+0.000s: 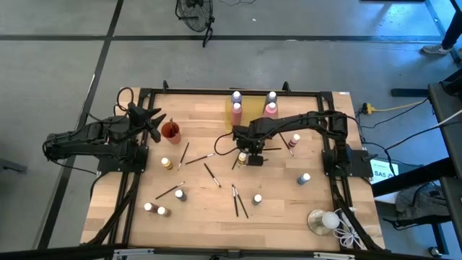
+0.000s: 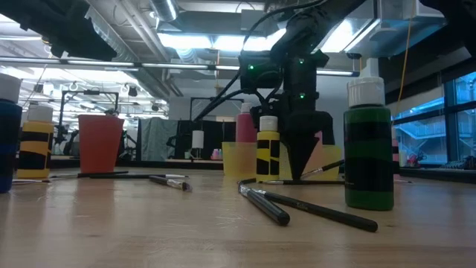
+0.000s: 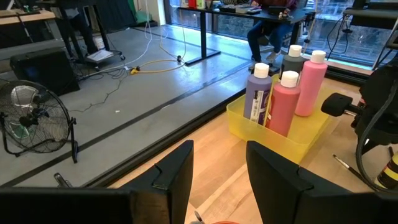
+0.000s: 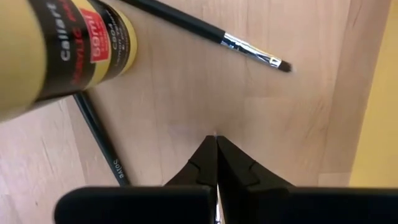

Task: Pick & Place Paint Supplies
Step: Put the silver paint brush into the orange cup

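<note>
My right gripper (image 1: pixel 250 157) hangs at mid-table, fingers shut and pointing straight down, tips at the wood (image 4: pixel 216 140) (image 2: pixel 300 175). A yellow paint bottle (image 4: pixel 68 50) (image 2: pixel 268 152) stands right beside it. One dark paintbrush (image 4: pixel 205 31) lies beyond the tips, and another (image 4: pixel 99 146) lies by the bottle. More small bottles and brushes are scattered over the near half of the table (image 1: pixel 216 191). My left gripper (image 1: pixel 155 123) (image 3: pixel 221 180) waits open over the red cup (image 1: pixel 171 131) at the table's left. My right gripper's shut fingertips come down from above onto a thin paintbrush beside the yellow bottle. Its metal part shows between them. I cannot tell whether the tips touch the table.
A yellow tray (image 1: pixel 253 110) (image 3: pixel 261 140) at the far edge holds tall purple (image 3: pixel 258 93) and pink (image 3: pixel 286 102) bottles. A green bottle (image 2: pixel 368 160) and two brushes (image 2: pixel 260 205) lie near the low camera. A clear dish with a white ball (image 1: pixel 323 220) sits at the near right corner.
</note>
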`<state>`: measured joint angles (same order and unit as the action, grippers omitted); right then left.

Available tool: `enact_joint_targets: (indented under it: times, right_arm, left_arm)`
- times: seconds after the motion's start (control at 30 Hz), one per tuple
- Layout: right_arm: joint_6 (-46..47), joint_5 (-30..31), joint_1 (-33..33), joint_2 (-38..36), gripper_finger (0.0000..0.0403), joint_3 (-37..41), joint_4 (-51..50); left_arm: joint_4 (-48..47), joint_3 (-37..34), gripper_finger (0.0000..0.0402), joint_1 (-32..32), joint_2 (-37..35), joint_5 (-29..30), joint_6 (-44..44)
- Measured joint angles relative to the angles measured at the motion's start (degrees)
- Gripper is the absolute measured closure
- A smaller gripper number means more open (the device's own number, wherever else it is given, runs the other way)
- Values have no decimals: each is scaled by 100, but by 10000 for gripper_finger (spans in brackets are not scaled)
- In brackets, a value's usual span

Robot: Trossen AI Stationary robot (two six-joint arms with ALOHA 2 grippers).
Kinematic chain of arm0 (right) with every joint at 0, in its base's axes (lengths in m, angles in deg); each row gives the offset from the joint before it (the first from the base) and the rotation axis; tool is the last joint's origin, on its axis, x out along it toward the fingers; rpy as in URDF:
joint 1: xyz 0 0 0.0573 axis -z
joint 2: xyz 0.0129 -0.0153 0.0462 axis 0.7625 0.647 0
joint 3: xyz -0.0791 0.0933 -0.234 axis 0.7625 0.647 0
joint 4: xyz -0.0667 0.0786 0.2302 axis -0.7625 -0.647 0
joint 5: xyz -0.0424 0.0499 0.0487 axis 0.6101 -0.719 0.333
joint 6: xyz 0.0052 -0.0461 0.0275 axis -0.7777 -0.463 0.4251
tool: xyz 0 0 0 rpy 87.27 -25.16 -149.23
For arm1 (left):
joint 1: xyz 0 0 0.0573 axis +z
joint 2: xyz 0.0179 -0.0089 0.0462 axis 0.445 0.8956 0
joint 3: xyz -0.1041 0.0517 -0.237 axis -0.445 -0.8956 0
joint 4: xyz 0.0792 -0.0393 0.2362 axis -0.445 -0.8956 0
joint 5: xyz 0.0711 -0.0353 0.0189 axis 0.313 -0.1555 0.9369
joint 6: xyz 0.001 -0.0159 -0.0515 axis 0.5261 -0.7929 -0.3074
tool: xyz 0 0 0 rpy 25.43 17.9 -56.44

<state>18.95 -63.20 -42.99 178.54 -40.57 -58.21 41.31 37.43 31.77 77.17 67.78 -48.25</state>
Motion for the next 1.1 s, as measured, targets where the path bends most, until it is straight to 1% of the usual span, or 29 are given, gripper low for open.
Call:
enact_joint_targets:
  times: [0.3, 0.47, 0.6, 0.87, 0.93, 1.1]
  right_arm:
    - [-46, 21, 0, -7, 403, -190, -168]
    - [-63, 17, -4, -11, 403, -431, -509]
    - [-80, 71, -55, -11, 403, -840, -995]
    - [-219, 264, -147, -22, 403, -2075, -2299]
    - [-238, 438, -170, -24, 403, -2415, -2680]
    - [-83, 602, -266, -25, 403, -3341, -3446]
  left_arm:
    - [1, 0, 258, 1, -1, 0, 0]
    - [0, 0, 258, 1, -1, 0, 0]
    - [0, 0, 258, 0, 0, 1, 0]
    - [-9, 0, 258, 2, -1, -7, -1]
    - [-8, 0, 258, 2, -2, -157, 0]
    - [81, 0, 258, 2, -2, -1023, 27]
